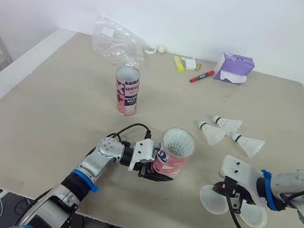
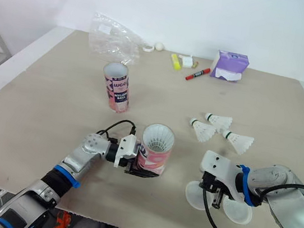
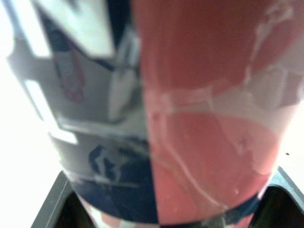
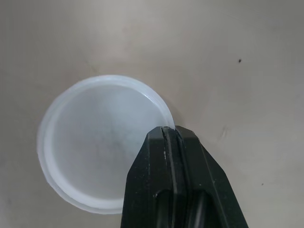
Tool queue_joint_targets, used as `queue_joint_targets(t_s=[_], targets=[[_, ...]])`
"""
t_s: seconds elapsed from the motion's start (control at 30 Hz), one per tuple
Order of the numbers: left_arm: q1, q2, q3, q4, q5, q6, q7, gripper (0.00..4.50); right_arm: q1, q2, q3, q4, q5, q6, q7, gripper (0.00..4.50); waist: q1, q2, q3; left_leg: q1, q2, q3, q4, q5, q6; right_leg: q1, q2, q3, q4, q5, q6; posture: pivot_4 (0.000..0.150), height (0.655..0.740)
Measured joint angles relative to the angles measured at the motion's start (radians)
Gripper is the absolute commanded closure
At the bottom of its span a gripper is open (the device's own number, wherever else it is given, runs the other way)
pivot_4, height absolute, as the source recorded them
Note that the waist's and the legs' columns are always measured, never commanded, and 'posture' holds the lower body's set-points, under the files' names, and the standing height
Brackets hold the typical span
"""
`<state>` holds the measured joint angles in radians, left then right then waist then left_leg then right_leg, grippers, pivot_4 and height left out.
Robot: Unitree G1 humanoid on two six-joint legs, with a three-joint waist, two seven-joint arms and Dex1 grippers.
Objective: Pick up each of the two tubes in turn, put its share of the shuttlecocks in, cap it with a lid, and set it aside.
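Tube [image 1: 171, 157] between left jaws

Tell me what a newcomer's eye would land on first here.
First, the pink and white cylindrical tube with white feathers filling its open mouth, clamped in the left gripper near the front edge of the pale table. Next, the right gripper, closed on the rim of a translucent white round plastic lid lying at front right. Behind it lie three loose white shuttlecocks.
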<state>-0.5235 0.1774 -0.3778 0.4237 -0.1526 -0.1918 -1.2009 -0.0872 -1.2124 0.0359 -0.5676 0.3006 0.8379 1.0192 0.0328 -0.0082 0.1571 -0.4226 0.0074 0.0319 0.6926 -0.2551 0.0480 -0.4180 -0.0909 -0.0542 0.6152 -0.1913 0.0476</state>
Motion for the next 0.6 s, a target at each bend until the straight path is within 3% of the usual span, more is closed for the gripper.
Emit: queue_joint_targets(t_s=[0.17, 0.37, 0.6], targets=[[-0.012, 0.000, 0.000, 0.015, 0.006, -0.002, 0.004, 1.63, -0.096, 0.007, -0.112, 0.003, 0.072, -0.097, 0.064, 4.47, 0.000, 0.000, 0.000, 0.000, 0.002, 0.002, 0.001, 0.000, 0.000, 0.000, 0.001, 0.000, 0.000, 0.003, -0.001, 0.150, 0.7400], [-0.023, -0.001, 0.001, 0.033, 0.008, -0.007, 0.006, 1.63, -0.398, 0.001, -0.202, 0.073, 0.206, -0.152, 0.160, 4.47, -0.001, 0.001, 0.000, 0.001, 0.004, 0.004, 0.003, 0.000, 0.000, -0.001, 0.002, 0.001, 0.000, 0.005, -0.002, 0.150, 0.7400], [-0.029, -0.004, 0.000, 0.037, 0.016, -0.006, 0.012, 1.63, -0.673, 0.075, -0.081, 0.101, 0.279, -0.133, 0.179, 4.47, -0.001, 0.001, 0.000, 0.001, 0.005, 0.007, 0.003, 0.000, 0.000, -0.002, 0.002, 0.003, 0.000, 0.006, -0.004, 0.150, 0.7400]])
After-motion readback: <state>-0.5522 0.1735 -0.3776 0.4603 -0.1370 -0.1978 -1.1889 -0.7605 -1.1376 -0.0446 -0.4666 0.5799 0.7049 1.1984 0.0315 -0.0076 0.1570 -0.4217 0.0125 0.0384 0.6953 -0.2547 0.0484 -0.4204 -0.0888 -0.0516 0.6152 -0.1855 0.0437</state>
